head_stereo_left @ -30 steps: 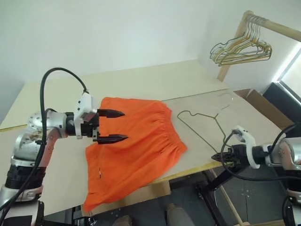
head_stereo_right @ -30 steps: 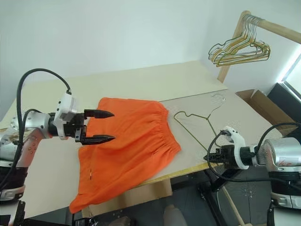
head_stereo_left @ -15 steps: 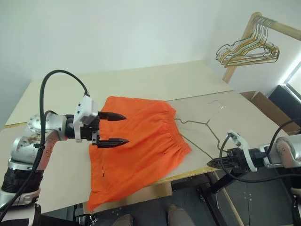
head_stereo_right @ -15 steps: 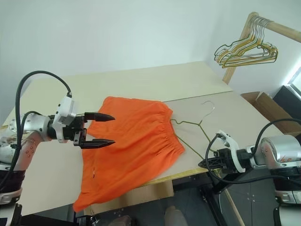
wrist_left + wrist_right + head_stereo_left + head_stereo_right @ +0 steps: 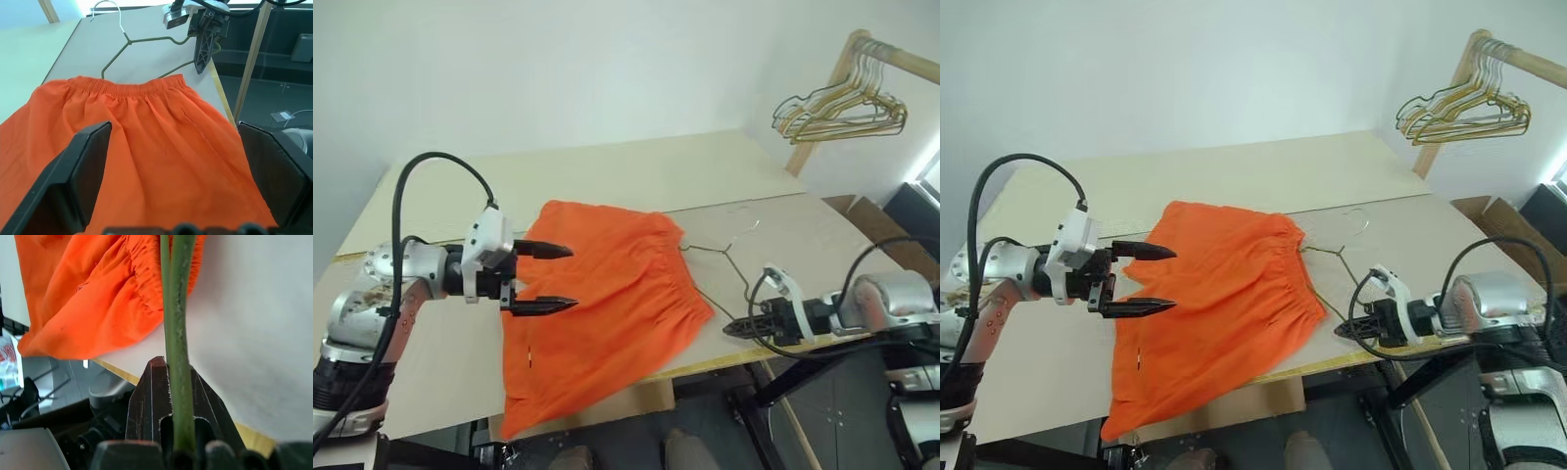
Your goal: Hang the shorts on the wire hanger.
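Left gripper [image 5: 556, 278]: arm reaching in from the left side, jaws spread wide and pointing right, roughly level, nothing between them. Right gripper [image 5: 1344, 333]: arm bent inward, pointing left, jaws closed, apparently clamping the wire hanger [image 5: 146, 42].

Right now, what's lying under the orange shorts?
The shorts lie on the pale table; the wire hanger runs to their waistband edge. Whether any wire sits beneath is hidden.

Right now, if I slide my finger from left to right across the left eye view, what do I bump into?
Left pincer → the shorts → the wire hanger → right pincer → the bunch of hangers on the wooden rail.
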Robot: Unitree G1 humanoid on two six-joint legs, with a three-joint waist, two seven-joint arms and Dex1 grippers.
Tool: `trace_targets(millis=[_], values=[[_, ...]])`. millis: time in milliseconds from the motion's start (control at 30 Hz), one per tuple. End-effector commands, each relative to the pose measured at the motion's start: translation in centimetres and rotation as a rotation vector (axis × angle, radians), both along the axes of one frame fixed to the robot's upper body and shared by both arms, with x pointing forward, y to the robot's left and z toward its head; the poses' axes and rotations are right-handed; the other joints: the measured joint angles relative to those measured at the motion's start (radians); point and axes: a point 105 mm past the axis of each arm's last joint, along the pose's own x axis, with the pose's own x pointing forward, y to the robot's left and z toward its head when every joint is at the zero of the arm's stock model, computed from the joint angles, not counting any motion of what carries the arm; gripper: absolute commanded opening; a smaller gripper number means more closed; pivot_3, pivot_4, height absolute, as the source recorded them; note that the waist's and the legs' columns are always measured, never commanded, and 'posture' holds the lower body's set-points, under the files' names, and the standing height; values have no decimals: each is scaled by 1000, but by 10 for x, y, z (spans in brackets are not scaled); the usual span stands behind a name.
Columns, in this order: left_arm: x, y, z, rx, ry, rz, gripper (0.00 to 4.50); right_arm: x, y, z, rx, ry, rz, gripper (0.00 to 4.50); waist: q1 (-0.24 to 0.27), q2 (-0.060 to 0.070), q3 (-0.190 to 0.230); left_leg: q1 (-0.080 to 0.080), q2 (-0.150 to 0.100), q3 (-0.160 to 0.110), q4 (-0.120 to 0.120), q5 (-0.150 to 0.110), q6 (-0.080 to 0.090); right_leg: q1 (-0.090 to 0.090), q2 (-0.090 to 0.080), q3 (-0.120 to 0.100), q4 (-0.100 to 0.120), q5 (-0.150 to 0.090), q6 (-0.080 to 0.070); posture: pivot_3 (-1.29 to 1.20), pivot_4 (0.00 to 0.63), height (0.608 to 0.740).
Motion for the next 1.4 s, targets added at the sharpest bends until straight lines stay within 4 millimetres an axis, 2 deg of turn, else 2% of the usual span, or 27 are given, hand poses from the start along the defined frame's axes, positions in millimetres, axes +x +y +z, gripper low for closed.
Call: trace_targets(millis=[33,167,300,367,500,600,900,1033,1200,1400], values=[[-3,1,12,9,-62,-12,4475,-8,9,13,46,-32,119,0,9,0,0,-1,-1,0,0,0,0,-2,-1,1,1,0,0,-80,12,740],[-5,3,12,22,-64,-10,4475,-23,7,21,61,-2,217,0,24,0,0,-4,-1,0,1,0,0,-5,-1,1,1,0,0,-56,11,740],[-8,3,10,26,-66,-13,4475,-38,11,19,49,40,289,0,32,0,0,-2,0,1,1,0,0,-4,0,1,1,0,0,-49,11,740],[-8,3,9,25,-66,-12,4475,-28,11,15,41,37,238,0,35,0,-1,-2,1,1,1,0,0,-4,1,1,1,0,0,-51,12,740],[-9,3,8,34,-67,-16,4475,12,6,4,6,30,32,0,35,0,-1,1,0,2,1,0,0,-2,1,1,1,1,-2,-53,14,740],[-8,3,8,38,-72,-16,4475,27,8,5,23,31,-34,0,41,0,-1,-2,0,1,0,0,-1,-5,1,1,1,1,-2,-47,14,740],[-10,5,8,51,-78,-20,4475,39,15,11,183,81,-175,0,62,0,-2,-2,0,2,0,0,-1,-5,1,1,1,1,-2,-29,19,740],[-10,6,8,57,-86,-15,4475,36,12,14,258,116,-230,0,63,0,-2,-2,0,2,0,0,-1,-5,1,1,1,1,-2,-22,18,740],[-10,6,8,58,-89,-13,4475,28,10,19,283,96,-209,0,63,0,-2,-2,0,2,0,0,-1,-5,1,1,1,1,-2,-32,17,740],[-6,5,7,60,-91,-22,4475,46,21,19,287,57,-222,0,54,0,-2,0,0,3,0,0,0,-4,2,2,2,1,-2,-53,18,740]])
